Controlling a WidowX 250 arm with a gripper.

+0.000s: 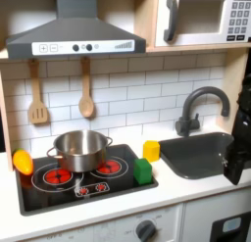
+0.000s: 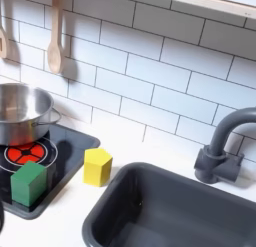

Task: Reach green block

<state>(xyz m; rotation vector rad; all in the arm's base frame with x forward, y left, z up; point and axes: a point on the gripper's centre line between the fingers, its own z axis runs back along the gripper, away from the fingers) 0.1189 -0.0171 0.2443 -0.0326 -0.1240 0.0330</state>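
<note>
Clearly, in the first exterior view a toy kitchen runs along a white tiled wall (image 1: 127,84), with a grey range hood (image 1: 74,30) and a microwave (image 1: 201,19) above. A steel pot (image 1: 80,148) stands on the black stovetop (image 1: 59,192), over the rear of the red burner rings; nothing can be made out inside it. The green block (image 1: 143,170) sits on the stovetop's front corner at the first exterior view's right, near the pot but not touching it. A yellow block (image 1: 151,150) rests on the white bench (image 1: 186,192) just behind the green one, between the stovetop and the dark sink (image 1: 201,153), whose basin looks bare. A grey faucet (image 1: 201,104) arches over the sink. A yellow-orange object (image 1: 22,162) lies at the stovetop's edge on the first exterior view's left. Two wooden utensils (image 1: 86,94) hang on the wall. The dark hand (image 1: 236,163) hangs at the first exterior view's right edge over the sink, well apart from the green block; whether its fingers are spread cannot be told.

In the second exterior view the pot (image 2: 22,111) stands at the left, its inside mostly cut off. The green block (image 2: 28,183) rests upright on the stovetop (image 2: 70,146) beside a red burner ring, the yellow block (image 2: 97,166) just beside it on the bench (image 2: 60,221), next to the sink (image 2: 150,206) rim. The faucet (image 2: 225,146) rises at the second exterior view's right.
</note>
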